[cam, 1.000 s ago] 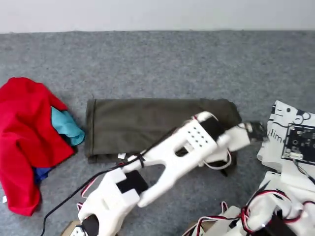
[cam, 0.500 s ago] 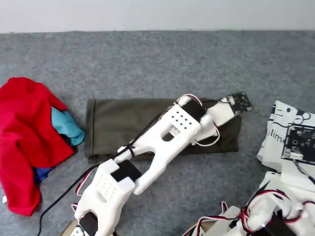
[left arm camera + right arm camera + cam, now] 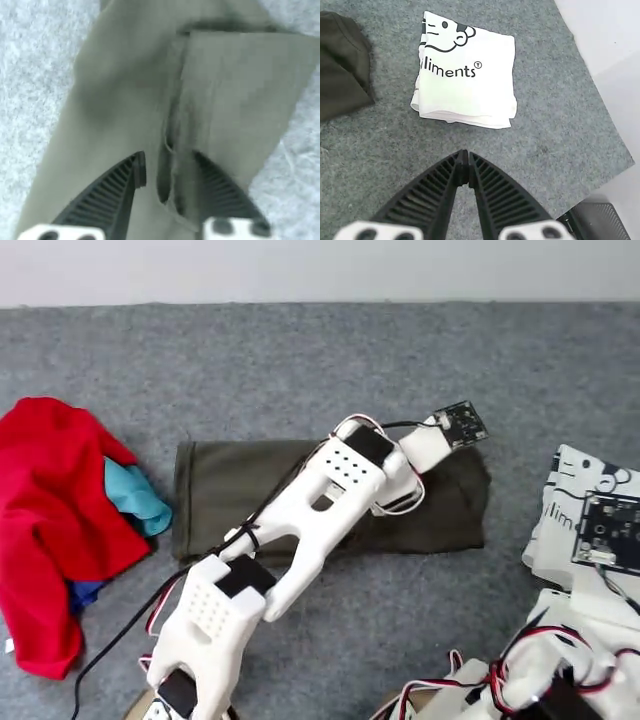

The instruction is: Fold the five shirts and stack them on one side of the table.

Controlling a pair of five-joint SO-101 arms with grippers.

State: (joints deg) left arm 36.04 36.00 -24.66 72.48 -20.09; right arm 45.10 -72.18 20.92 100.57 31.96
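An olive shirt (image 3: 235, 495) lies folded into a long band at mid table. My left arm (image 3: 335, 480) stretches across it to its right end. In the left wrist view my left gripper (image 3: 168, 165) is open just above the olive shirt (image 3: 125, 100), its fingers either side of a creased fold edge. A folded white printed shirt (image 3: 470, 80) lies on the grey mat ahead of my right gripper (image 3: 468, 161), which is shut and holds nothing. The same white shirt (image 3: 562, 515) sits at the table's right edge. A red shirt (image 3: 50, 510), a teal one (image 3: 135, 495) and a blue one (image 3: 85, 592) are heaped at the left.
The grey mat (image 3: 330, 370) is bare behind the olive shirt. The right arm's base, boards and wires (image 3: 560, 660) crowd the front right corner. The mat's edge and bare white surface (image 3: 605, 65) lie just beyond the white shirt.
My left arm swung from the olive shirt's front right edge toward the back, its wrist now over the shirt's far right corner. The right arm has stayed still.
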